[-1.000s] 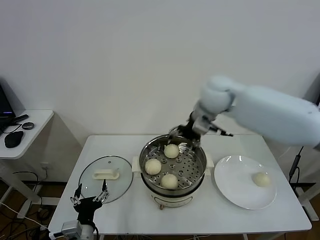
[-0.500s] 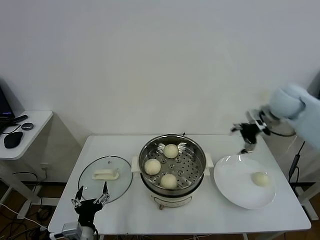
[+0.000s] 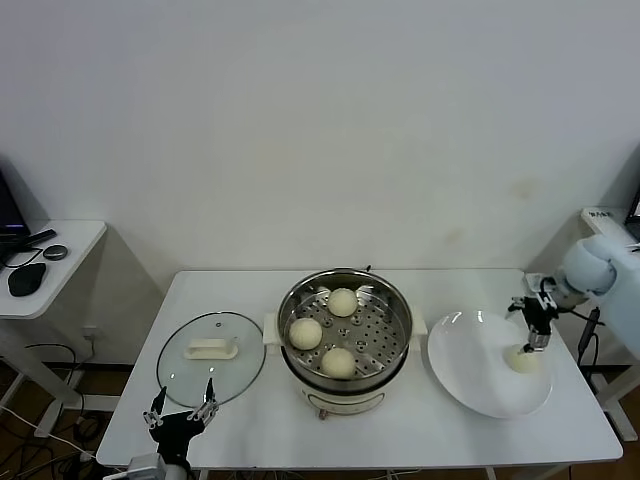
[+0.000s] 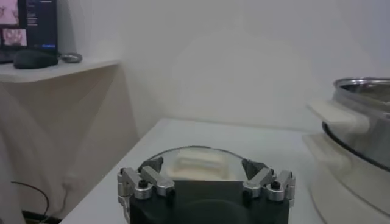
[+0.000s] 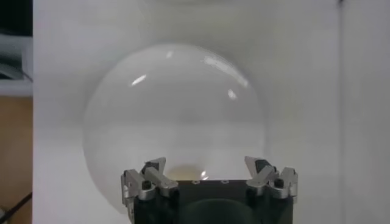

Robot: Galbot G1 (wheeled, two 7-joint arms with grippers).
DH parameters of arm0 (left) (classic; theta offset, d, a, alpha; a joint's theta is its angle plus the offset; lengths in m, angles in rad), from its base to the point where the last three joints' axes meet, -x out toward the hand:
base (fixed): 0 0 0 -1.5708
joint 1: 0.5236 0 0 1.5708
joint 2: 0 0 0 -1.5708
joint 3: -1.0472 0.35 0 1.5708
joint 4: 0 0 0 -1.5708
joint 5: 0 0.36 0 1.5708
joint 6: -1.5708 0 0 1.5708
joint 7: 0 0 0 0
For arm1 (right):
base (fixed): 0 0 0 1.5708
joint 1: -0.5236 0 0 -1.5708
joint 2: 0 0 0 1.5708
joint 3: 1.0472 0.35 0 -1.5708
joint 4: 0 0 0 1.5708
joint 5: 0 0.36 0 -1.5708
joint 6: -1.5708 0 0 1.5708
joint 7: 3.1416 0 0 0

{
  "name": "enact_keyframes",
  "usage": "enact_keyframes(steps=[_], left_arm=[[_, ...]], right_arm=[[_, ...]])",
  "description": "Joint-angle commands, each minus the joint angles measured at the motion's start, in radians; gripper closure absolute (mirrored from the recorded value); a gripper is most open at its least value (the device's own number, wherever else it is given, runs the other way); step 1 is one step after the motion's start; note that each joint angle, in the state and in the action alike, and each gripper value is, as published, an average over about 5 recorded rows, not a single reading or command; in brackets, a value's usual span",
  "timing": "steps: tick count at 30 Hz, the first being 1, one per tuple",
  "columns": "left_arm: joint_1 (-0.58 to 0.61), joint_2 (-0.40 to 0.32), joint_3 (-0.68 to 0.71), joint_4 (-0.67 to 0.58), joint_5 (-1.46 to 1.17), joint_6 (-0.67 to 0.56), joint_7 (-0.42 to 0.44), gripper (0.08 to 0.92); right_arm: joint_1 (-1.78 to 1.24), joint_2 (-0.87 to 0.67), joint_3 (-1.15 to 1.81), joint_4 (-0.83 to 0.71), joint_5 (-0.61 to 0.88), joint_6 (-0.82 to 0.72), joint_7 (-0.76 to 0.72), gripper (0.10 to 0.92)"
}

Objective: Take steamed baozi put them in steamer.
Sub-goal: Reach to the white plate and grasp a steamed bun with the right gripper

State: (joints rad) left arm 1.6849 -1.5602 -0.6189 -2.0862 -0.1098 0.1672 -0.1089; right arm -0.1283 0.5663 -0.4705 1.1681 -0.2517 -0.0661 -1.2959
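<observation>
Three cream-white baozi sit on the perforated tray of the shiny steamer at the table's middle. A fourth baozi lies on the white plate at the right. My right gripper hangs open just above this baozi; in the right wrist view its spread fingertips frame the plate, and the baozi shows only as a cream edge behind the gripper body. My left gripper is open and empty, low at the table's front left edge.
The round glass lid with a white handle lies flat left of the steamer; it also shows in the left wrist view. A small side table with a mouse stands at the far left. The wall is close behind.
My right arm has swung from over the steamer to the right and come down over the plate's baozi. The left gripper has sunk a little.
</observation>
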Motion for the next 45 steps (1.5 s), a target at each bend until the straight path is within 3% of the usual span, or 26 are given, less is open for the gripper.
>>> enact_keyframes(steps=[1,13,23,45], left_arm=[[0.002,-0.001,0.0,0.02,0.009,-0.002,-0.001,0.177],[0.002,0.0,0.006,0.029,0.012,-0.006,-0.003,0.177],[0.014,-0.002,0.006,0.029,0.018,-0.009,-0.008,0.177],[0.021,-0.003,0.018,0.029,0.033,-0.018,-0.012,0.177]], right_arm=[[-0.171,0.042,0.144,-0.097,-0.168,0.085,0.022,0.203],[-0.173,0.082,0.175,-0.152,-0.212,0.126,0.11,0.203],[-0.162,0.114,0.162,-0.188,-0.226,0.122,0.036,0.203],[-0.146,0.163,0.163,-0.254,-0.245,0.118,0.077,0.203]])
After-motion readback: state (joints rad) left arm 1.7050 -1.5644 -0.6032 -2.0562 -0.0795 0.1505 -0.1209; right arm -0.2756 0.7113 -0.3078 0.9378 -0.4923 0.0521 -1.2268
